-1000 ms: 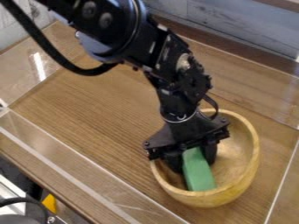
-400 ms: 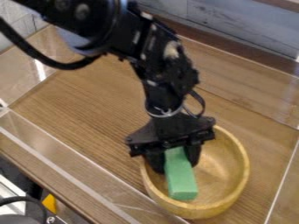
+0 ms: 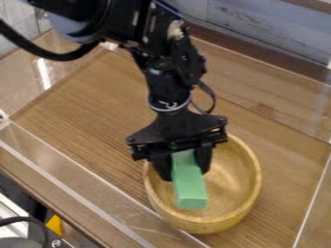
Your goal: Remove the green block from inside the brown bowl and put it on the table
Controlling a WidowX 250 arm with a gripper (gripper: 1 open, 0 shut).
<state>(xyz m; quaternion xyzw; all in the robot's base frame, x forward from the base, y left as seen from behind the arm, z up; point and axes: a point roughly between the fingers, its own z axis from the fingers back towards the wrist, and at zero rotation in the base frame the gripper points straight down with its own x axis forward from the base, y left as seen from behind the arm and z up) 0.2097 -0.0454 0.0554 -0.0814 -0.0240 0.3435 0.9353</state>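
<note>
Lower right of frame: we see the claw (image 3: 185, 167) closed on the green block (image 3: 189, 188) over the brown bowl (image 3: 242, 199), the removal apparently in hand; next we should clear the rim and reach open bench (image 3: 97, 121).

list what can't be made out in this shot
- green block's upper end: camera view, covered by the black hand; only the lower part of the block shows
- whether the fingertips touch the block: same view, hidden under the hand's body
- bowl's far rim: same view, partly behind the hand; the near part of the brown bowl shows
- the arm's base: cut off by the top edge
</note>
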